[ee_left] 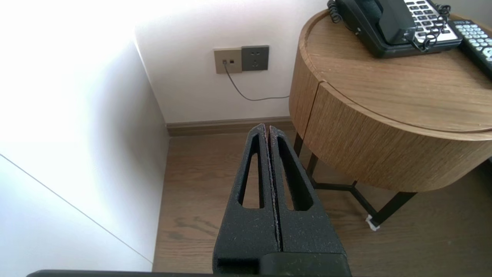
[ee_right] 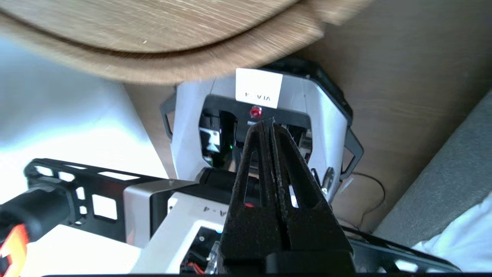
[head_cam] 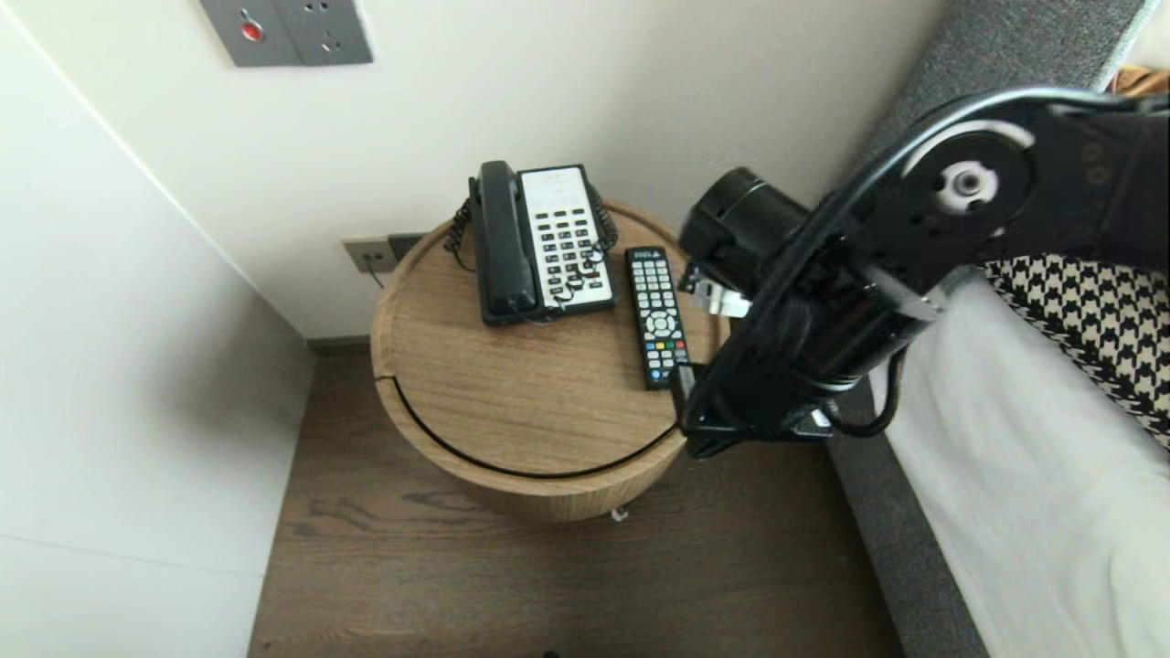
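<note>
A round wooden bedside table [head_cam: 512, 402] carries a black-and-white desk phone [head_cam: 544, 242] and, to its right, a black remote control [head_cam: 656, 315]. My right arm [head_cam: 823, 302] hangs over the table's right edge, close to the remote's near end; its fingers are hidden in the head view. In the right wrist view the right gripper [ee_right: 268, 124] is shut and empty, pointing past the table's edge [ee_right: 192, 57] at my own white base [ee_right: 330, 123]. The left gripper [ee_left: 266, 127] is parked low, shut and empty, aimed at the floor beside the table [ee_left: 384, 115].
A bed with a white sheet [head_cam: 1024, 475], a grey frame [head_cam: 887, 539] and a houndstooth pillow [head_cam: 1097, 311] stands just right of the table. White walls [head_cam: 137, 366] close off the left and back, with a socket plate [ee_left: 241, 59] and a cable low down. Wooden floor [head_cam: 548, 585] lies in front.
</note>
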{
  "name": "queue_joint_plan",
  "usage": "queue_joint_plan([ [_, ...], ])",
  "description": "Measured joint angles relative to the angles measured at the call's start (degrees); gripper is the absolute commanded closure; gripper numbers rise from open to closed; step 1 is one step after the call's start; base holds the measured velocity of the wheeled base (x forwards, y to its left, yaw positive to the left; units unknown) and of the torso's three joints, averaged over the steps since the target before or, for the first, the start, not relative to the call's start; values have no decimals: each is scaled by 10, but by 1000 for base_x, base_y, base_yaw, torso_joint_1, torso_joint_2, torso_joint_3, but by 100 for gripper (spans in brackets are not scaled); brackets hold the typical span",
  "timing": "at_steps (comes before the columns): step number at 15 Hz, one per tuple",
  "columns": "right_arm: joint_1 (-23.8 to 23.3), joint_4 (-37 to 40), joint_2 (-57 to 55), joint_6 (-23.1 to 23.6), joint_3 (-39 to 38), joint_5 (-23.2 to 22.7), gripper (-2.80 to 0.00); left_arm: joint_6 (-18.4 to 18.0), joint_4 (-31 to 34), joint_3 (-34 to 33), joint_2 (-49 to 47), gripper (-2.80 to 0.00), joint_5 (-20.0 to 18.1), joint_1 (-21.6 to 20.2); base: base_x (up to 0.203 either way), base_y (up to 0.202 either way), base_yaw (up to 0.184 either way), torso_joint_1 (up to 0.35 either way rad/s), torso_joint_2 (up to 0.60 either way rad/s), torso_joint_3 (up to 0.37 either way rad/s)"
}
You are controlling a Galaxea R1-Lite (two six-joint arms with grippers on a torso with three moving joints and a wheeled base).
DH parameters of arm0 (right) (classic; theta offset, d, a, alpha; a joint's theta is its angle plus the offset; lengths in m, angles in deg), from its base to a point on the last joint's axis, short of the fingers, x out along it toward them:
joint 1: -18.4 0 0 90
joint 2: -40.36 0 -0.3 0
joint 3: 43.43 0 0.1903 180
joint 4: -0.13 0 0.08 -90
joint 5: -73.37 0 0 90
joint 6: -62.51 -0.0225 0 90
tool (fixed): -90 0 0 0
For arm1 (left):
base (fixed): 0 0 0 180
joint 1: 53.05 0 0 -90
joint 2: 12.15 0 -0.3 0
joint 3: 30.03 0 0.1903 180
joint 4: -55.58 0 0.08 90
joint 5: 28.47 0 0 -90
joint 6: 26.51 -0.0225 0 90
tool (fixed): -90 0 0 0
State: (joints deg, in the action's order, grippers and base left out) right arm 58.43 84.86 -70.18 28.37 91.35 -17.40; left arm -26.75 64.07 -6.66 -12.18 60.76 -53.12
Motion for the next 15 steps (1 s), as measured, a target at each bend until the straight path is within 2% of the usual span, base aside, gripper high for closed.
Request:
queue_joint_plan([
  [5,-23,69,120,-9,-10,21,0,0,0,0,0,0,0,0,0,0,0,0,0,0],
  [8,-44,88,216,-18,-63,30,0,0,0,0,0,0,0,0,0,0,0,0,0,0],
  [11,-94,89,312,-19,-132,34,0,0,0,0,0,0,0,0,0,0,0,0,0,0],
  [15,-179,87,394,-18,-149,36,0,0,0,0,0,0,0,0,0,0,0,0,0,0],
])
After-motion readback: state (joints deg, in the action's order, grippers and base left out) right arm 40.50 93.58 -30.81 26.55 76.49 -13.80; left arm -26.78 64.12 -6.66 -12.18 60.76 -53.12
